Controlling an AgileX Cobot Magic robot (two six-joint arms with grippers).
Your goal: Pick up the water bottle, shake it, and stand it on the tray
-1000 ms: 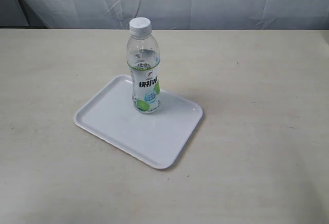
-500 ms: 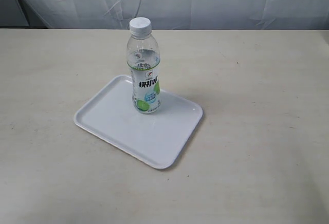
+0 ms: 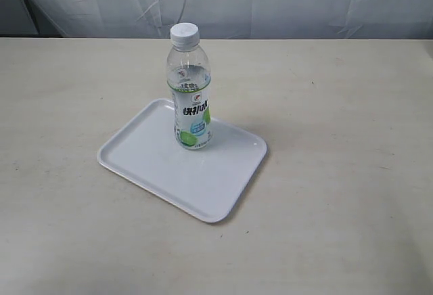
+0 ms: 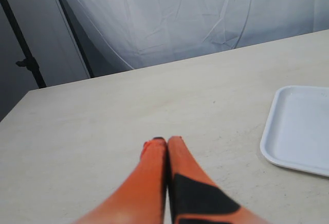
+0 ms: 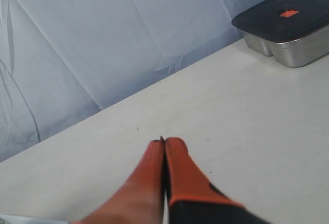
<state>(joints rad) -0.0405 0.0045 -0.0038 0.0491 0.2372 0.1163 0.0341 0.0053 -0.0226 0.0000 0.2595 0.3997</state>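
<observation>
One bottle [image 3: 191, 92] stands upright on the tray [image 3: 152, 163], just left of the middle of the exterior frame. Its white cap is screwed on and its green-and-white label faces the camera. The base rests on the tray's far half, close to the back rim, and bare white tray spreads out in front of it and to its left. The bottle stands free. The tray lies flat but skewed on the table [image 3: 338, 187], with one rounded corner pointing toward the lower middle of the frame. In the left wrist view the left claw [image 4: 167, 141] is closed tight, its two orange fingers pressed together and holding nothing. It sits over bare table, and a rounded corner of the tray shows nearby, apart from the tips. In the right wrist view the right claw [image 5: 163, 143] is likewise closed and empty above the table. A steel box [image 5: 282, 26] with a dark lid sits on the table well beyond it. White cloth [image 3: 270, 1] hangs behind the table, along the top of the exterior frame.
</observation>
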